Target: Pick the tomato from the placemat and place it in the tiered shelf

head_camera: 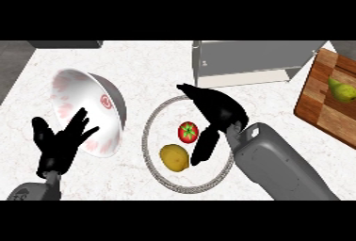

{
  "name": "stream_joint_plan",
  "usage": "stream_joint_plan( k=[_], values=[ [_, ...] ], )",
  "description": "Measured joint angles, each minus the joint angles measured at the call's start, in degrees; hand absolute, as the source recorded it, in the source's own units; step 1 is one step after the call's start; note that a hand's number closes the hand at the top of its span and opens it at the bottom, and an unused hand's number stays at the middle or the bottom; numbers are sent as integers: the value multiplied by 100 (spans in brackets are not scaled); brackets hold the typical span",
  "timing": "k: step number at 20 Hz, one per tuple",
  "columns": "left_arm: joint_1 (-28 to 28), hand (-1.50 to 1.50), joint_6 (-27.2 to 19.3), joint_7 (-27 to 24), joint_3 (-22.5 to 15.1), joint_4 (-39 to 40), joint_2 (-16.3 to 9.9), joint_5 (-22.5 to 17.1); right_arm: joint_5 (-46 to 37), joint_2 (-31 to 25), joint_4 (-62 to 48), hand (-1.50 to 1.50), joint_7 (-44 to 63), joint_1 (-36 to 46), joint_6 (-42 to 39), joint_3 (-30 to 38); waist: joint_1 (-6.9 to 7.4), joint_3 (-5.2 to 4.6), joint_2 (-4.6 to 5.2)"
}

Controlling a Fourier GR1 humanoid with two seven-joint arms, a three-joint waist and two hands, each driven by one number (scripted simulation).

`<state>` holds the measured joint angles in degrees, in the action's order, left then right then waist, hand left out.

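The tomato [188,132] lies on the round placemat [154,123], a pale disc with a grey woven-looking rim that sits on the white marbled counter [153,61]. The tomato is bright red and roundish, with a small green star of leaves on its top, seen from above. It rests a little above the middle of the mat. Just below and to the left of it on the same mat lies a yellow lemon [175,157], oval and slightly darker at one end; the two fruits are near each other but apart.

The right hand [221,111] hangs over the mat's right half, its grey forearm coming in from the lower right. Its fingers are fairly straight and spread: some point up and left past the mat's upper rim, and the thumb [204,147] reaches down just to the right of the tomato. The hand is open and holds nothing; whether the thumb touches the tomato cannot be told.

The left hand [58,141] shows at the lower left, fingers up and spread, open and resting, overlapping the lower edge of a white bowl [94,101] with reddish markings that lies tipped on its side.

Above the mat stands the grey tiered shelf [246,59], its pale lower level facing the mat. At the right edge lies a wooden cutting board [321,110] bearing a green pear [341,90]
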<state>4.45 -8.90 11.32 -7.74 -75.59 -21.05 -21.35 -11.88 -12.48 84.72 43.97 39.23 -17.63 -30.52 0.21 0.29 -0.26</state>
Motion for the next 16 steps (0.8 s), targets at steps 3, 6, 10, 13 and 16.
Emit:
stream_joint_plan(
  k=[3, 6, 10, 13, 16],
  values=[
    [-89, 0, -9, -7, -16, -135, 61, 109, -244, 163, -56, -150, 176, -54, -129, -105, 1, -3, 0],
    [-111, 0, -42, 36, 16, -176, 133, 186, -589, 341, -13, -150, 395, -238, -81, -235, -4, 0, -2],
    [-88, 0, 135, 177, 158, -186, 98, 154, -1072, 528, -44, -150, 488, -412, -12, -317, -5, -4, 3],
    [-69, 0, 88, 174, 193, -132, 195, 302, -1368, 702, -196, -150, 431, -461, -30, -298, 2, 4, 1],
    [-83, 0, 151, 112, 275, -109, 253, 365, -1657, 813, -386, -150, 232, -601, 42, -255, 0, 5, 2]
  ],
)
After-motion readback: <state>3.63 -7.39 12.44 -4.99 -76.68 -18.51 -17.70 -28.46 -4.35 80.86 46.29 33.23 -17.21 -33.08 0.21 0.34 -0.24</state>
